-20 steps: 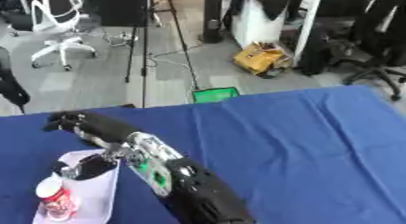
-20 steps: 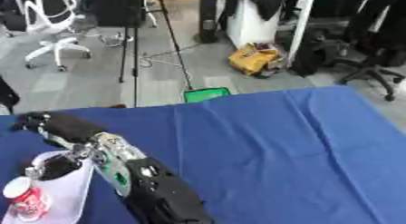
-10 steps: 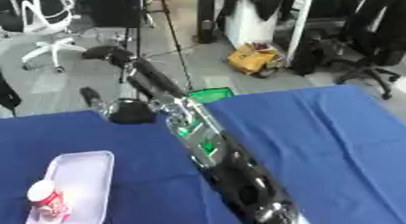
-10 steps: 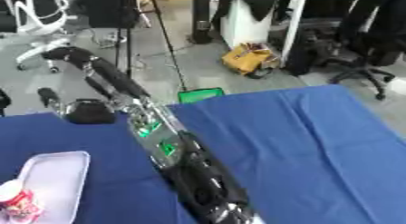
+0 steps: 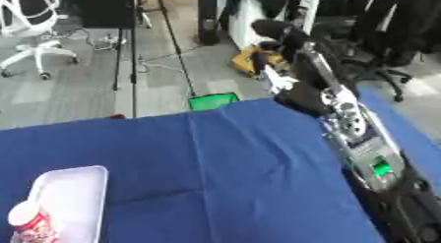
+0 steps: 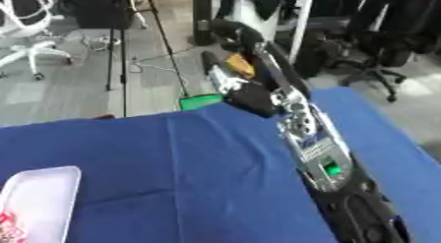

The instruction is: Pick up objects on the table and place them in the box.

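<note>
A red-and-white cup (image 5: pixel 32 227) stands at the near end of a white tray (image 5: pixel 73 188) on the blue table (image 5: pixel 233 168), low at the robot's left. Well away from it, the right hand (image 5: pixel 289 65) is raised high above the table, short of its far edge (its arm runs up from the lower right corner); I cannot tell whether its fingers are spread or curled. A green object (image 5: pixel 213 101) lies on the floor behind the table.
</note>
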